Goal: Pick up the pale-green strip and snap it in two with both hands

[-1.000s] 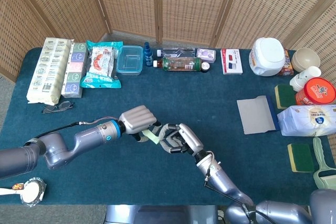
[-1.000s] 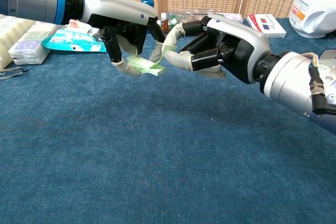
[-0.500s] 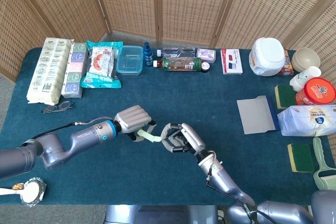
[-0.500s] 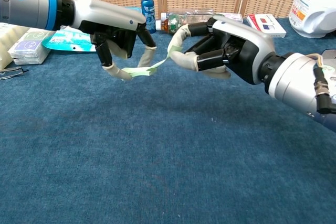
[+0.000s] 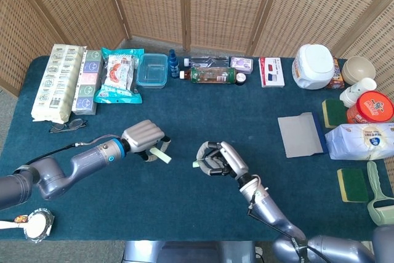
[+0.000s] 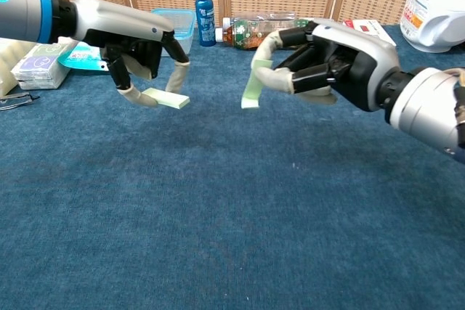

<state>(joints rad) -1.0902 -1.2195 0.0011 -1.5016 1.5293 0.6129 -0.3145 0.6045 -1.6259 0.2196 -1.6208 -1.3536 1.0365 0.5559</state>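
Note:
The pale-green strip is in two pieces. My left hand (image 5: 144,137) (image 6: 138,38) pinches one piece (image 5: 162,156) (image 6: 167,99), which sticks out flat to the right of its fingertips. My right hand (image 5: 218,159) (image 6: 327,59) pinches the other piece (image 6: 252,89) (image 5: 198,164), which hangs down from its fingertips. Both hands hover above the blue tablecloth (image 5: 203,115) near the middle front. A clear gap separates the two pieces.
Along the back edge stand packets (image 5: 57,82), a clear box (image 5: 152,69), a blue bottle (image 6: 205,1) and a lying bottle (image 5: 212,76). A grey sheet (image 5: 300,135), sponges (image 5: 353,185), a bag (image 5: 360,141) and tubs crowd the right side. Glasses (image 5: 68,125) lie at left.
The stretched strip has parted into two pieces. My left hand has drawn away to the left with one piece, and my right hand has moved right with the other.

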